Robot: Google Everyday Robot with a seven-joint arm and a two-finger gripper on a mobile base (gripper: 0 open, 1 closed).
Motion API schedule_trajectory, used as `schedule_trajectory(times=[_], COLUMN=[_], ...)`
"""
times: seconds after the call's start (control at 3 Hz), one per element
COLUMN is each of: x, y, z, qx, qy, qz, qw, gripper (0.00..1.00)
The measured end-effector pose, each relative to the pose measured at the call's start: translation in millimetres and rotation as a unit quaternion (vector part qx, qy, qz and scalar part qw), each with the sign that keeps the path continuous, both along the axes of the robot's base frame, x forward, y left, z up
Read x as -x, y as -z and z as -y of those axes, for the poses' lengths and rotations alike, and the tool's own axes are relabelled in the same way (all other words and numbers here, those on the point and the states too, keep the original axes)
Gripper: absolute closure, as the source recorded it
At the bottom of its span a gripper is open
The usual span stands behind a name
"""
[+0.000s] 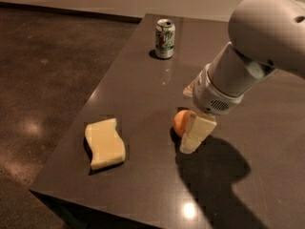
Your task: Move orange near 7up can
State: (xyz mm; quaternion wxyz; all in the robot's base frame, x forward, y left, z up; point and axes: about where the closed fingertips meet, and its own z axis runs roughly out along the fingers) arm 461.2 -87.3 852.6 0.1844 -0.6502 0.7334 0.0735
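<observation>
Pale yellow wavy sponge lies flat near the left front corner of the dark glossy tabletop. Green-and-white 7up can with silver top stands upright near the far edge, well apart from everything else. Small round orange sits mid-table, right of the sponge, well in front of the can. Cream-coloured gripper is down at table level, touching the orange's right side; it does not grip the fruit yet. Bulky white arm comes in from the upper right.
</observation>
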Motion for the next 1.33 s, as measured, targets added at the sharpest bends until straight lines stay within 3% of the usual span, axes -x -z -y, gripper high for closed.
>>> schedule_trajectory(times=[0.33, 0.67, 1.0, 1.33], x=[1, 2, -21, -56], y=[2, 0, -11, -22], z=[0, 0, 5, 6], qx=[-0.005, -0.006, -0.006, -0.012], qy=[-0.002, 0.002, 0.048, 0.091], qz=[-0.005, -0.008, -0.004, 0.001], qw=[1.0, 0.9999, 0.9988, 0.9958], gripper=[0.37, 0.68, 0.98, 1.0])
